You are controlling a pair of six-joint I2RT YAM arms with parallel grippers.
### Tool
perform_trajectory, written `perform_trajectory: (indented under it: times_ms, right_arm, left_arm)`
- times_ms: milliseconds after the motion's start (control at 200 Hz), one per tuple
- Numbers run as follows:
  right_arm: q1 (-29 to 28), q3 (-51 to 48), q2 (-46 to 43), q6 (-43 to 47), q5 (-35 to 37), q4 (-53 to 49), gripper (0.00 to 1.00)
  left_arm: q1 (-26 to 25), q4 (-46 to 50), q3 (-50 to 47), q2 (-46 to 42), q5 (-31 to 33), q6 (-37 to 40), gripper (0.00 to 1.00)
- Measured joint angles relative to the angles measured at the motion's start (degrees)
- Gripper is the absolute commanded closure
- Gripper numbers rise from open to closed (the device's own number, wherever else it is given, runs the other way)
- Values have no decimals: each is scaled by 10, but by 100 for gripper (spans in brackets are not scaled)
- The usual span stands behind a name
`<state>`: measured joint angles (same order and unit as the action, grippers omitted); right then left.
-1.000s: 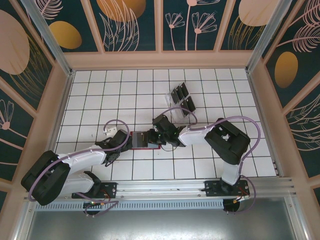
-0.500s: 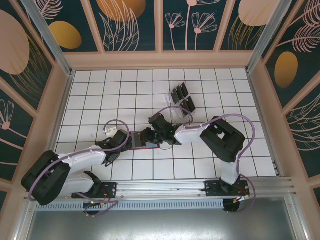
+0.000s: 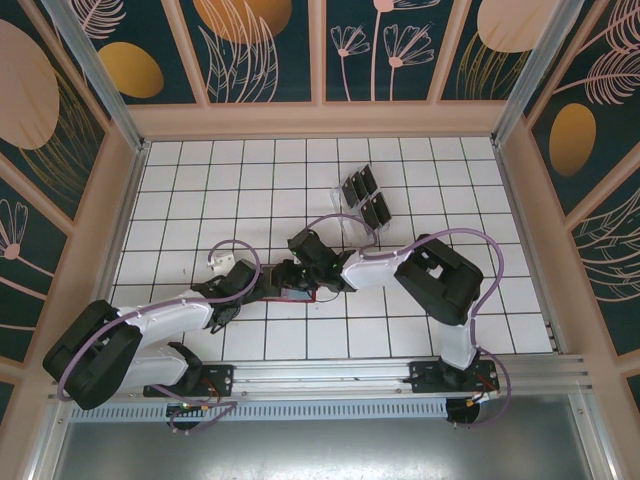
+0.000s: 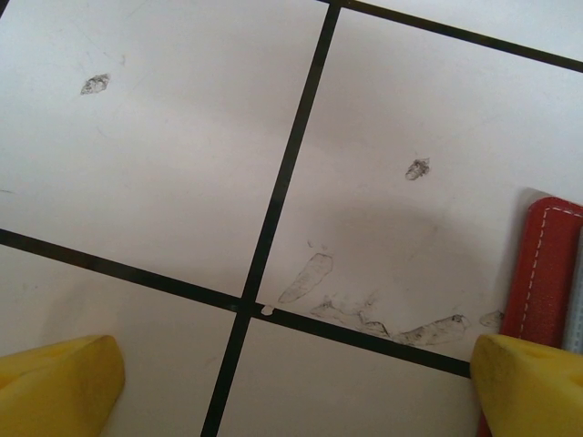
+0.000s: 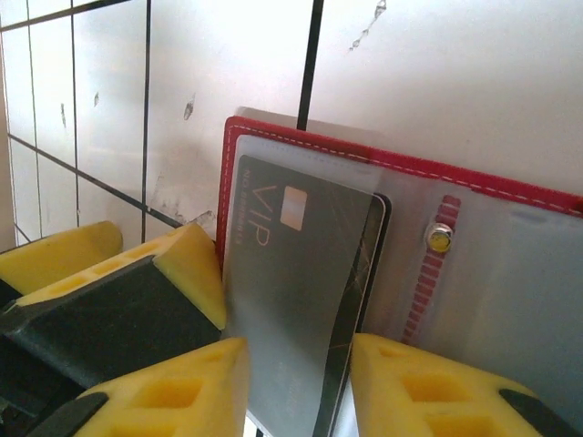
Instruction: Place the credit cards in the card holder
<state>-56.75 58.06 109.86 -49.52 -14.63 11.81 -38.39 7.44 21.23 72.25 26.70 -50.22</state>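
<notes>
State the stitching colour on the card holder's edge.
White stitching on the red card holder; clearest in the right wrist view.

A white tiled table [image 3: 200, 180] with black grid lines carries a clear slotted rack [image 3: 338, 196] towards its far side. Grey scuff marks [image 4: 314, 278] smudge the tiles. Floral walls [image 3: 260, 50] surround it.

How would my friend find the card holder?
Start at the white tiled table and look at its middle, a little nearer than the clear rack of black cards. The card holder lies flat and open there: it's the only red thing, with white stitching round its edge.
</notes>
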Motion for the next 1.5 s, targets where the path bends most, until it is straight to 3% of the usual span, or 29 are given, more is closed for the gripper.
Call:
perform_trajectory:
  times_ms: [215,881,1501]
  right_arm:
    - [2,-42,-27,-3,0,27,54]
    - [65,-73,-47,45,-9,38,55]
    - [63,-61,-71,77,2,-34,55]
  left_arm:
    - [0,1,0,-9,-5,0,2]
    - [0,5,0,-19,-17,0,2]
    - [0,2,10,-3,-19,11,2]
